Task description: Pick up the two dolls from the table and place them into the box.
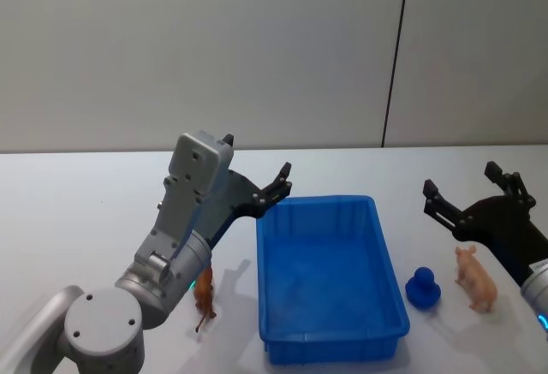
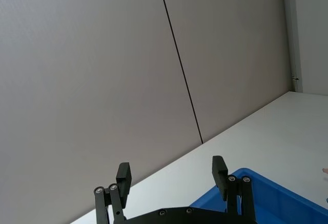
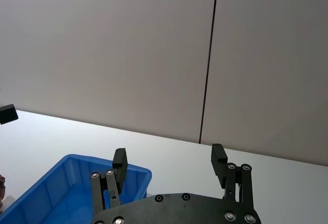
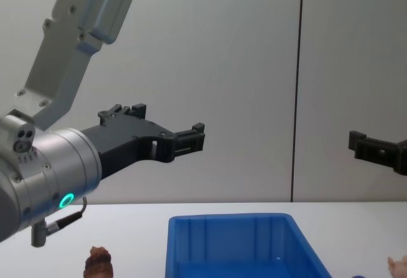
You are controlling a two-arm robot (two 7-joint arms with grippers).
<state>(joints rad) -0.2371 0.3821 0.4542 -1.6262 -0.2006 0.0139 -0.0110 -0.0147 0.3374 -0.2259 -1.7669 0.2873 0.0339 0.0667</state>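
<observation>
The reddish-brown doll (image 1: pixel 204 297) (image 4: pixel 98 262) stands on the table left of the blue box (image 1: pixel 330 340) (image 4: pixel 191 240), partly behind my left arm. The pink doll (image 1: pixel 476 278) stands to the right of the box. My left gripper (image 1: pixel 259 162) (image 2: pixel 171 175) (image 4: pixel 170 119) hangs open and empty in the air above the box's far-left corner. My right gripper (image 1: pixel 462 184) (image 3: pixel 169 160) is raised above the pink doll, open and empty, with the box (image 3: pixel 56 183) to its left.
A small dark-blue toy (image 1: pixel 422 288) sits between the box and the pink doll. The table is white with bare room behind the box. A grey wall with a dark vertical seam (image 1: pixel 396 57) stands at the back.
</observation>
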